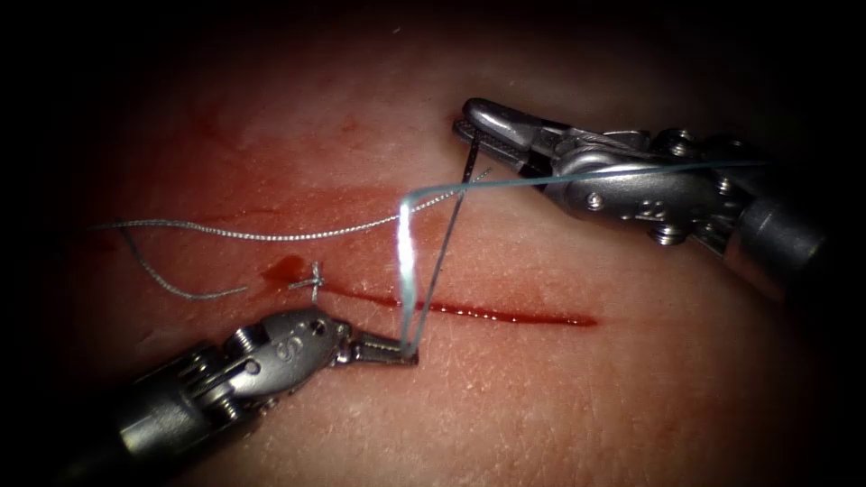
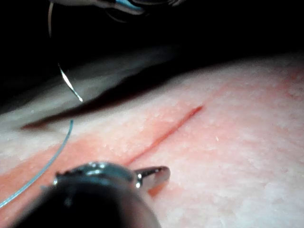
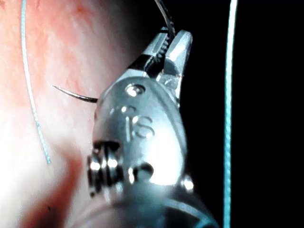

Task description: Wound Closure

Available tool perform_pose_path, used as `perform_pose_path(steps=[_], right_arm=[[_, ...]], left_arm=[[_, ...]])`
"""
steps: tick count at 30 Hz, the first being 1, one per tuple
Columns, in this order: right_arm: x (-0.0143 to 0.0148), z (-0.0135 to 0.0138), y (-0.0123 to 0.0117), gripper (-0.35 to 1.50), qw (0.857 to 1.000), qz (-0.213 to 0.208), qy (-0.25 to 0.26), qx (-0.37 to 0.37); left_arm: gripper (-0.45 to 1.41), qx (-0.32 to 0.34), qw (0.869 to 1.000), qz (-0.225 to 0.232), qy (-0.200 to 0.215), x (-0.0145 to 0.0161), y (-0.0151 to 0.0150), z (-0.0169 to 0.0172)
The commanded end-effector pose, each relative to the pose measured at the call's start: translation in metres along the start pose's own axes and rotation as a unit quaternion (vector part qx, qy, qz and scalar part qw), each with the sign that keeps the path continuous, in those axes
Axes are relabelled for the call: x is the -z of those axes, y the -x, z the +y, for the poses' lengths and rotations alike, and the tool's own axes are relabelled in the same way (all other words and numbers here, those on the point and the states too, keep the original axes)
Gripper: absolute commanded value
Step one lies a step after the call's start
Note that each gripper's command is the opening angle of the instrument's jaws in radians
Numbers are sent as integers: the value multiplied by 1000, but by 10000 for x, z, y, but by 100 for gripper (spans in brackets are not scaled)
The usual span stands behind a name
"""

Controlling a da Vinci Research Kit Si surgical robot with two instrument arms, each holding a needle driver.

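left end effector (image 2: 151, 175), cut (image 2: 166, 133), thread (image 2: 45, 166)

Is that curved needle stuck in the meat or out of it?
Out. The right tool's fingers hold the needle clear above the tissue; the left tool holds nothing.

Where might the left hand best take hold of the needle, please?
Probably on the needle, at the free arc behind its tip, outside tissue, from the side opposite the right hand, which is shut on it further back; the left hand is empty.

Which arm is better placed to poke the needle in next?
Probably right: the right tool grips the needle, free of the tissue. The left tool holds nothing.
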State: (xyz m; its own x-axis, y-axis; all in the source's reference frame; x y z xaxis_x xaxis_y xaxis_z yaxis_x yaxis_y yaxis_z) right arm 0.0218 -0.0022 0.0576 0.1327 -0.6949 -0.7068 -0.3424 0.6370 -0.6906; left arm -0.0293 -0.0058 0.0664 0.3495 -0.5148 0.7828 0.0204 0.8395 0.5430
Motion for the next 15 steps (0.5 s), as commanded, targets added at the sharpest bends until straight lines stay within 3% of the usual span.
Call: perform_pose_path(steps=[1, 8, 15], right_arm=[[-15, 5, 1, -35, 1000, 8, 1, 3], [-33, -16, -6, -35, 998, 49, -11, -32], [-19, -16, -4, -35, 997, 50, -13, -55]], left_arm=[[-45, -7, 1000, 2, 4, -3, 7, 7], [-45, -30, 997, 72, 15, -15, -38, 12], [-45, -32, 994, 100, 11, -12, -47, 9]])
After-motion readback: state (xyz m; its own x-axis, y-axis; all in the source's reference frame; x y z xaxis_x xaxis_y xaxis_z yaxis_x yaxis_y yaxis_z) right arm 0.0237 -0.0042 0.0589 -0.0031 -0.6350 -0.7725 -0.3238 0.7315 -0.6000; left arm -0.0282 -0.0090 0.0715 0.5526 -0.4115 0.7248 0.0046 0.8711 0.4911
